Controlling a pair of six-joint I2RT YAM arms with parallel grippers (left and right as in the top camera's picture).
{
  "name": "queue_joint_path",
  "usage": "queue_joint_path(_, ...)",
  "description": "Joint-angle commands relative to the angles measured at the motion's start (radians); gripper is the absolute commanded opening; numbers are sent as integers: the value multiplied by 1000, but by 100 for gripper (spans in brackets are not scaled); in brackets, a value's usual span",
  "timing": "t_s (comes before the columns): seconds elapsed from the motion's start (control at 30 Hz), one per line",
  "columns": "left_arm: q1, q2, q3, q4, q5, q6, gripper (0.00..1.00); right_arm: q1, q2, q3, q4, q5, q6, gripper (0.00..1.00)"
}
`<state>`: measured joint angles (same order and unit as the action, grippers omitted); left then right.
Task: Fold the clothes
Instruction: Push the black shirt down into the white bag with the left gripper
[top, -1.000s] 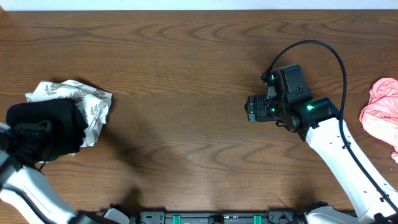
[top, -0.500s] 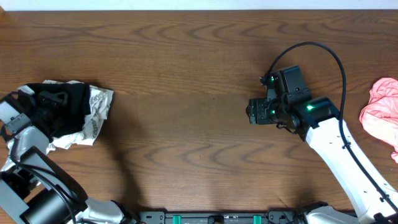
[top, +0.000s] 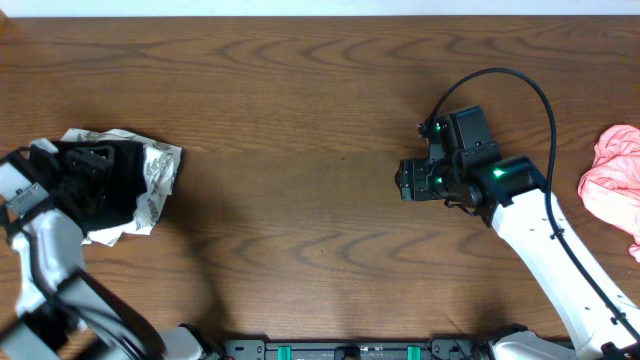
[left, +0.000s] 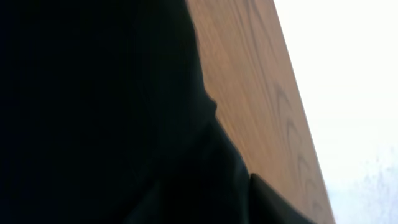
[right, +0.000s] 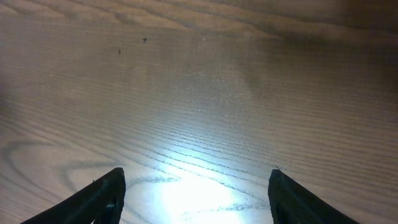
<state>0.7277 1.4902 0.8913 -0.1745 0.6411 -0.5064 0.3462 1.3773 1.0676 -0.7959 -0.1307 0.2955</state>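
Note:
A black garment (top: 105, 190) lies bunched on top of a white leaf-print piece (top: 160, 170) at the far left of the table. My left gripper (top: 88, 160) is down in the black garment. In the left wrist view black fabric (left: 93, 112) fills most of the picture and hides the jaws, apart from one dark finger at the lower right. A pink garment (top: 615, 180) lies crumpled at the right edge. My right gripper (top: 404, 181) is open and empty over bare wood, its two fingers wide apart in the right wrist view (right: 196, 193).
The wooden table (top: 300, 120) runs the full width, and its far edge meets a white surface (left: 348, 93). A black cable (top: 520, 80) loops above the right arm. The arm bases stand at the front edge.
My left arm swung from the front left up over the pile, carrying the black garment onto the leaf-print piece, then shifted slightly right. The right arm barely moved.

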Motion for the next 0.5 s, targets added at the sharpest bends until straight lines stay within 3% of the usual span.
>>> queue_joint_path(0.0,8,-127,-27,-57,-85,13,55,-6,3,7,-1,-4,-4,72)
queue_joint_path(0.1,8,-250,-27,-127,-75,8,61,-6,3,7,2,-4,-4,73)
queue_joint_path(0.33,8,-477,-27,-286,-69,9,62,-6,3,7,0,-4,-4,76)
queue_joint_path(0.47,-2,-591,-27,-316,67,23,62,-6,3,7,3,-3,-5,77)
